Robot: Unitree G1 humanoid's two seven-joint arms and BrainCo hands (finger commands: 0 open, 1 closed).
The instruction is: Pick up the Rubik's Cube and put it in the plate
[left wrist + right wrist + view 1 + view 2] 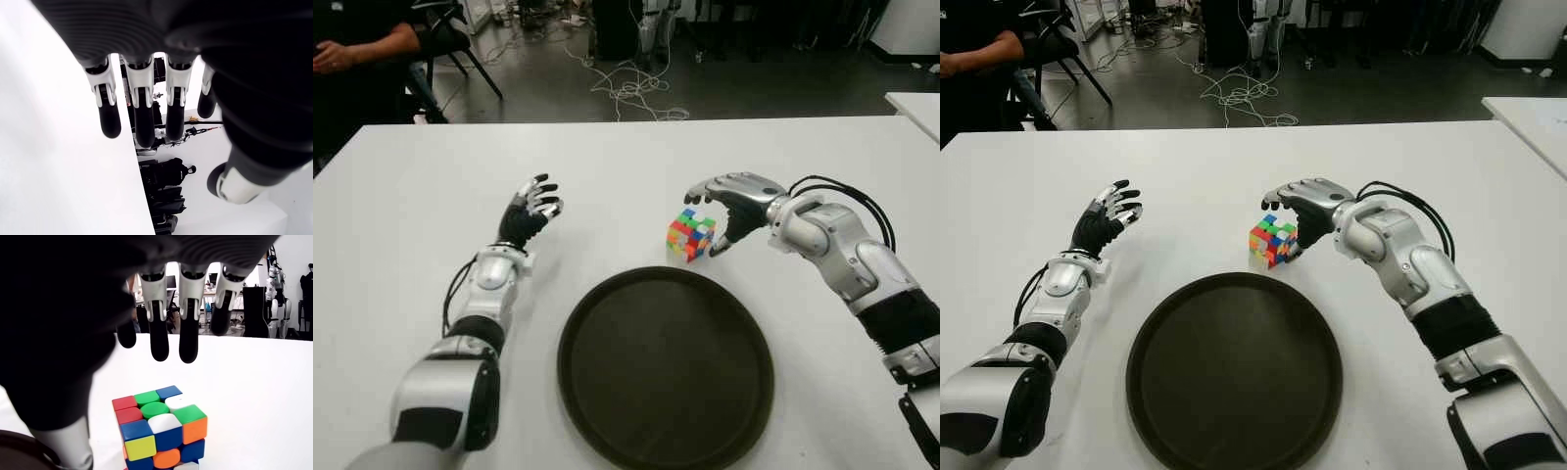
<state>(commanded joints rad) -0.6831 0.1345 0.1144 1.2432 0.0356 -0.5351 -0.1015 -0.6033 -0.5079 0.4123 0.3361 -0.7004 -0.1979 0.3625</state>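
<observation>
Right wrist view: right robot hand spread above Rubik's Cube, unclamped; off-centre closure risks knocking cube away. Left robot hand spread, idle.

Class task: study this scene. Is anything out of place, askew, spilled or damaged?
Nothing stands out. The Rubik's Cube sits intact on the table beyond the plate, under the open right hand; left hand idle.

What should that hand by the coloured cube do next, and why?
Probably close around the Rubik's Cube: the right hand hovers open just over it, fingers spread and gripping nothing, while the cube sits on the table beside the plate.
</observation>
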